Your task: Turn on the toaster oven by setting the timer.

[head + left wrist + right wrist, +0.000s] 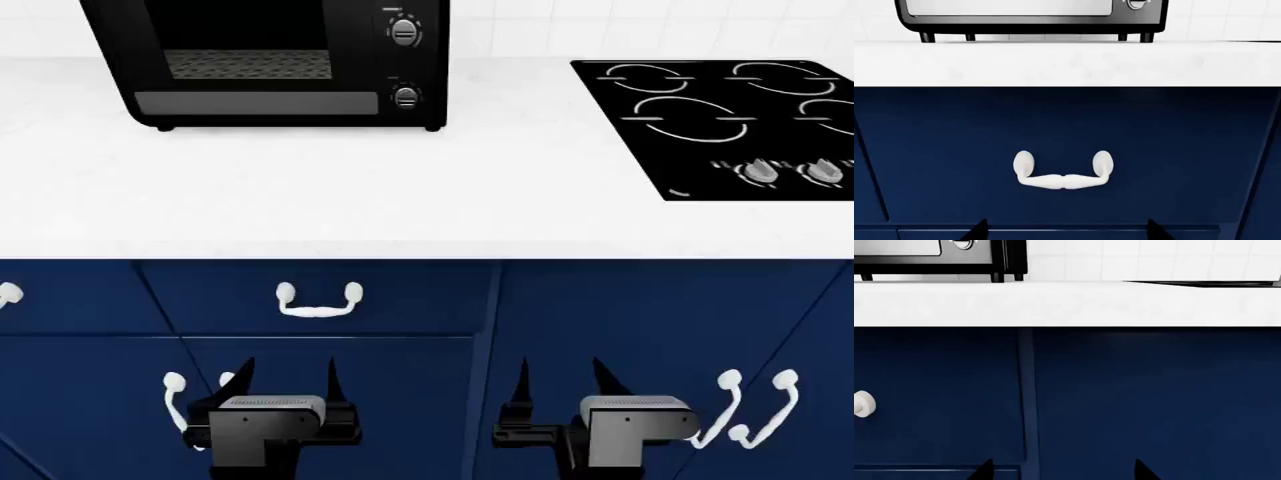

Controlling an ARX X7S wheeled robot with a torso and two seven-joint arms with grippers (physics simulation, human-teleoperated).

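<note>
**Grippers wait below counter, toaster oven at rear**

Grippers hang low before navy cabinet fronts, both beneath the white counter's (334,190) front edge. The left gripper (280,385) spreads its fingers wide, gripping nothing; the right gripper (561,385) does the same, also empty. Just above the left one, a white drawer handle (319,303) sits under the counter's front edge. Farther back, the toaster oven (267,60) stands at the counter's rear edge toward its left end, door shut, a wire rack visible through the glass and its knobs (404,97) stacked down its right side. A black stovetop (721,120) occupies the rear right corner, well apart from the oven.
</note>
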